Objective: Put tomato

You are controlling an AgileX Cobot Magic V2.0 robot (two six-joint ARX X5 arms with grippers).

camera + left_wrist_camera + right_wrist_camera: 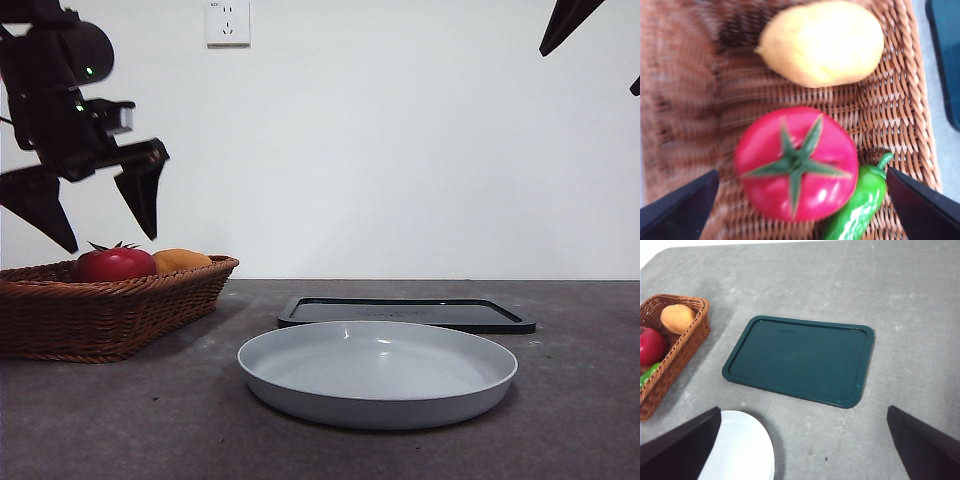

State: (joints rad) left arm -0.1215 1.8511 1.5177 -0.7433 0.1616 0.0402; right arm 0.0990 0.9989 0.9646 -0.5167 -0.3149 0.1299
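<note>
Tomato (796, 162) is seen lying in the wicker basket (110, 310), touching a green pepper (860, 202) and near an orange-yellow fruit (822, 42). The left gripper (95, 210) is held above the basket with jaws apart and nothing between them. The right gripper (802, 450) is likewise spread wide, raised to the right of the dark tray (800, 360) and grey plate (378, 375).

Bright red tomato (796, 165) with a dark green star-shaped stem. Orange-yellow fruit (822, 42). Glossy green pepper (860, 202). Brown woven basket (110, 310). Pale grey-white plate (377, 372). Dark green tray (800, 359). Mottled grey table (910, 300). White wall (420, 150) with white socket (227, 22). Black grippers (95, 200).
</note>
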